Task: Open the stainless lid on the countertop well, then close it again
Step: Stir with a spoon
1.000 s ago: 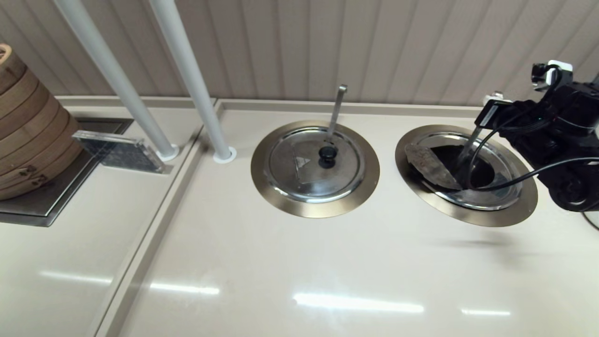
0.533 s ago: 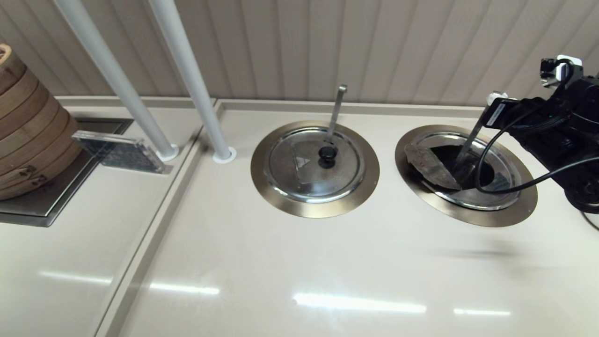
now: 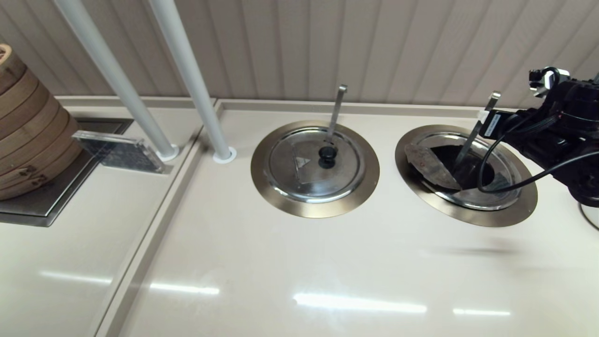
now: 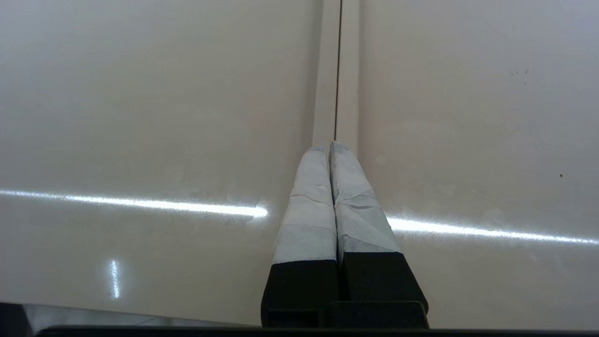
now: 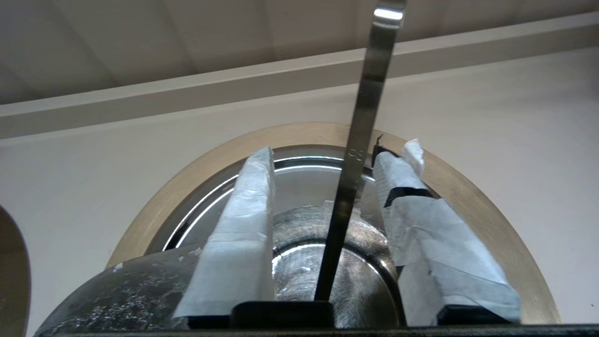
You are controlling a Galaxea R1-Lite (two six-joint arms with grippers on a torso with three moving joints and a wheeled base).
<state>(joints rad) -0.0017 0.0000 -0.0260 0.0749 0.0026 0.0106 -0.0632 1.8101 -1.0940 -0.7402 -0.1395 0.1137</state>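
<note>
The stainless lid (image 3: pixel 486 196) sits in the right countertop well, inside the bronze-grey rim ring (image 3: pixel 524 206). Its creased wedge flap (image 3: pixel 427 164) is folded up, exposing a dark opening (image 3: pixel 449 157). A dark patch (image 3: pixel 504 180) lies near the rim, and the knob is not visible. A ladle handle (image 3: pixel 473 133) rises from the opening. My right gripper (image 3: pixel 484 122) hangs open at the far right side of the well. In the right wrist view its taped fingers (image 5: pixel 248 210) straddle the ladle handle (image 5: pixel 362 121) above the lid (image 5: pixel 299 187). My left gripper (image 4: pixel 330 147) is shut over bare countertop.
A second well to the left holds a lid with a triangle sticker (image 3: pixel 299 164) and its own ladle handle (image 3: pixel 337 110). Two white poles (image 3: pixel 196 84) stand at the back left. Stacked bamboo steamers (image 3: pixel 28 126) and a clear plastic stand (image 3: pixel 119 150) are far left. A black cable (image 3: pixel 514 185) droops over the right lid.
My right arm has drawn back to the right, away from the well's centre. The top of the ladle handle, covered by the gripper before, now shows. The lid has not moved.
</note>
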